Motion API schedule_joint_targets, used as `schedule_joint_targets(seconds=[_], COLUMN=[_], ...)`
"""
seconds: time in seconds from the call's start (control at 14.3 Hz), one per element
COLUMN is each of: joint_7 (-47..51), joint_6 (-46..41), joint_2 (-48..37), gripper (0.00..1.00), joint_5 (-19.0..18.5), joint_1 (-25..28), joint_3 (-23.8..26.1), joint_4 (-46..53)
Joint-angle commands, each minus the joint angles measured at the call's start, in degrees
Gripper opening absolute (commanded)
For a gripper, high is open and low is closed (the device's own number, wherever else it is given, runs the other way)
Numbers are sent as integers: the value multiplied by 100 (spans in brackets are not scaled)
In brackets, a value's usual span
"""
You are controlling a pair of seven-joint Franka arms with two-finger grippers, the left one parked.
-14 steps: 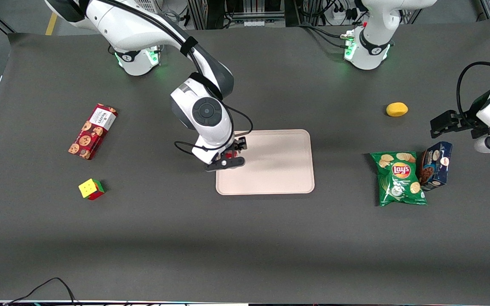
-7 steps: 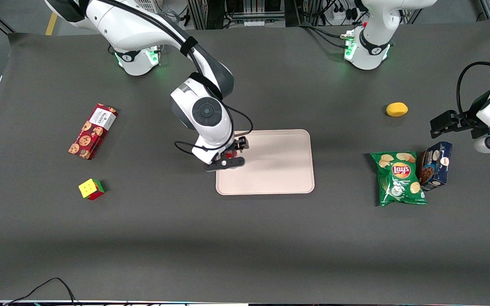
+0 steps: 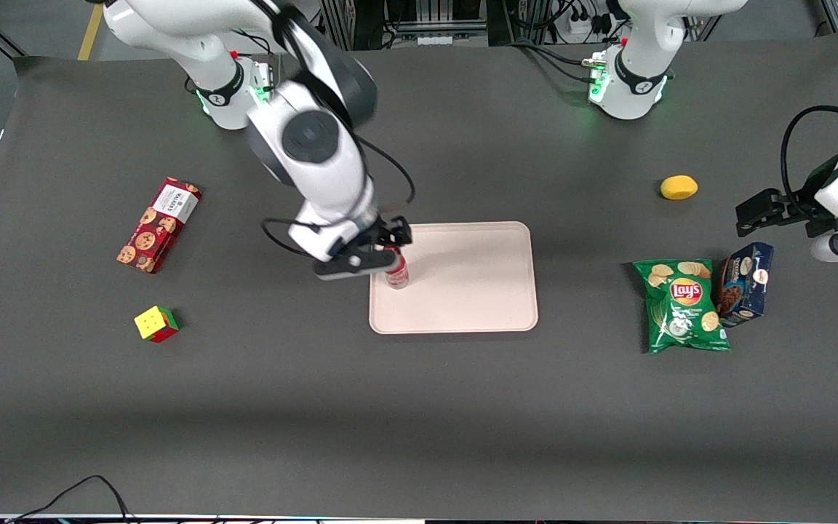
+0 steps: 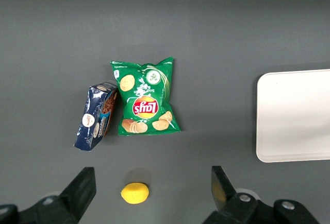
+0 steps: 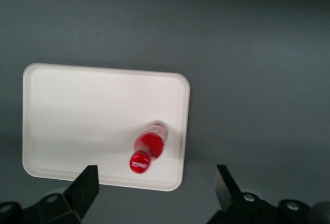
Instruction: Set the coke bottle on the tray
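The coke bottle (image 3: pixel 396 275), small and red with a red cap, stands upright on the pale pinkish-beige tray (image 3: pixel 477 291), near the tray's edge toward the working arm's end. The right wrist view shows it from above (image 5: pixel 148 151), standing free on the tray (image 5: pixel 77 116). My right gripper (image 3: pixel 382 251) hangs above the bottle, open and empty, its fingers (image 5: pixel 87 185) wide apart and clear of the cap.
A red cookie box (image 3: pixel 158 225) and a colour cube (image 3: pixel 156 324) lie toward the working arm's end. A green chips bag (image 3: pixel 683 306), a blue box (image 3: pixel 745 283) and a yellow lemon (image 3: pixel 679 187) lie toward the parked arm's end.
The gripper has let go of the bottle and risen, drawing back toward the arm's base. The bottle now stands free on the tray.
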Motion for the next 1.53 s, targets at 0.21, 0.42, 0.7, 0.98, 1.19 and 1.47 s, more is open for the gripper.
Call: schedule_joint_targets(seconds=[0.21, 0.42, 0.7, 0.98, 1.19, 1.47], joint_7=[-1659, -1680, -1697, -1811, -2216, -2190], joint_6=[-1428, -1448, -1465, -1482, -1482, -1483], joint_2=[-1766, -1864, -1908, -2100, -2049, -2040], gripper=[100, 100, 100, 100, 100, 100], joint_5=[-27, -27, -18, 316, 307, 298], joint_1=[-1406, -2162, -2569, -2692, -2859, -2903], joint_3=[-158, -192, -411, -755, -939, -975], joint_4=[-213, -398, -433, -608, -618, -565])
